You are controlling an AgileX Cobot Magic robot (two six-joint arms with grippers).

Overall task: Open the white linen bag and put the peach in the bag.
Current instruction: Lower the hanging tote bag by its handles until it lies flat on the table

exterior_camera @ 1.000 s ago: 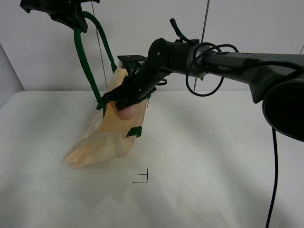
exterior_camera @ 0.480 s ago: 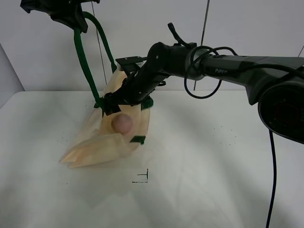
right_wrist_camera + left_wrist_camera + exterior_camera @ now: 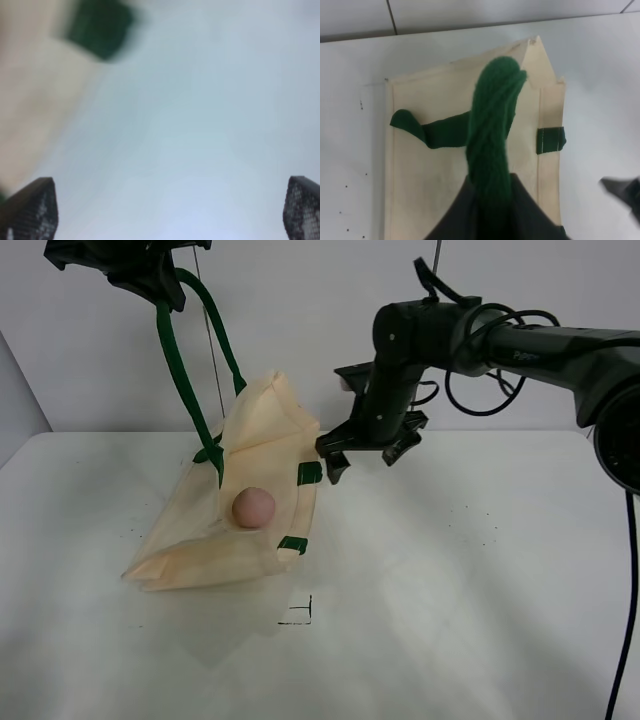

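Note:
The white linen bag [image 3: 215, 520] lies on the table with its mouth held open. My left gripper [image 3: 150, 280] is high at the upper left, shut on the bag's dark green handle [image 3: 180, 370]; the handle [image 3: 492, 130] and bag [image 3: 430, 170] also show in the left wrist view. The pink-brown peach [image 3: 253, 508] rests inside the bag's open mouth. My right gripper [image 3: 362, 452] is open and empty, just right of the bag's rim. In the blurred right wrist view its fingertips [image 3: 30, 207] stand wide apart over the table, with the bag's edge [image 3: 30, 90] and a green tab [image 3: 100, 27] beside them.
The white table [image 3: 450, 590] carries a small black corner mark [image 3: 300, 615] in front of the bag. A grey wall stands behind. The right arm's cables [image 3: 480, 350] hang near its wrist.
My right gripper has let go of the peach inside the bag, opened, and pulled back to the right and out of the bag. The peach settled lower in the bag. The left gripper has held still.

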